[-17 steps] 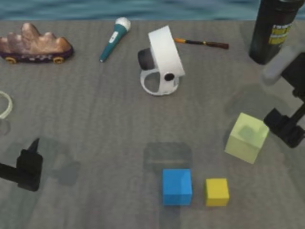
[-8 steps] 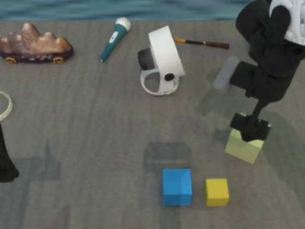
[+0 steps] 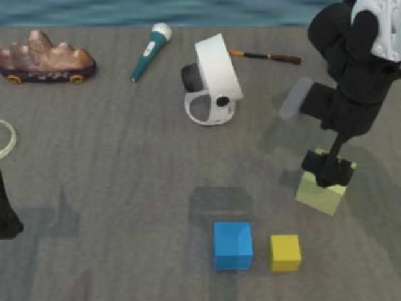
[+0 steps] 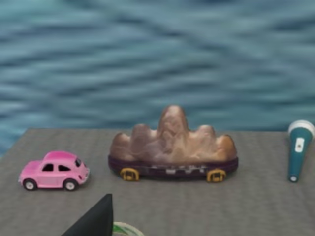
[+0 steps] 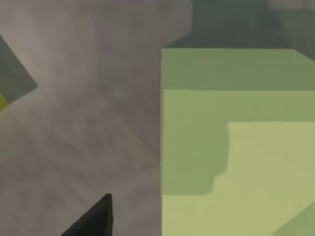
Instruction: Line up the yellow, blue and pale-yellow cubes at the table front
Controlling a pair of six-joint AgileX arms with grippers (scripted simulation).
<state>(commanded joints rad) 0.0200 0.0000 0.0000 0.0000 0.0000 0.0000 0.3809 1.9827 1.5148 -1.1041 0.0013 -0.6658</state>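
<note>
The pale-yellow cube (image 3: 319, 195) sits right of centre, set back from the table's front edge. My right gripper (image 3: 328, 170) hangs open directly over it, covering its top. In the right wrist view the cube (image 5: 246, 162) fills one side, and one dark fingertip (image 5: 96, 219) stands off its edge with bare table between. The blue cube (image 3: 232, 245) and the small yellow cube (image 3: 285, 252) rest side by side near the front edge, a short gap apart. My left gripper (image 3: 7, 219) is parked at the left edge, open and holding nothing.
Along the back lie a brown rock-shaped toy on wheels (image 3: 45, 58), a teal microphone (image 3: 150, 50), a white round device (image 3: 213, 78) and a thin stick (image 3: 266, 58). A pale ring (image 3: 5, 139) lies at the left edge. A pink toy car (image 4: 54, 170) shows in the left wrist view.
My right arm swung in from the right edge and now stands over the pale-yellow cube, settling slightly lower. My left arm drew back to the left edge. The cubes stayed put.
</note>
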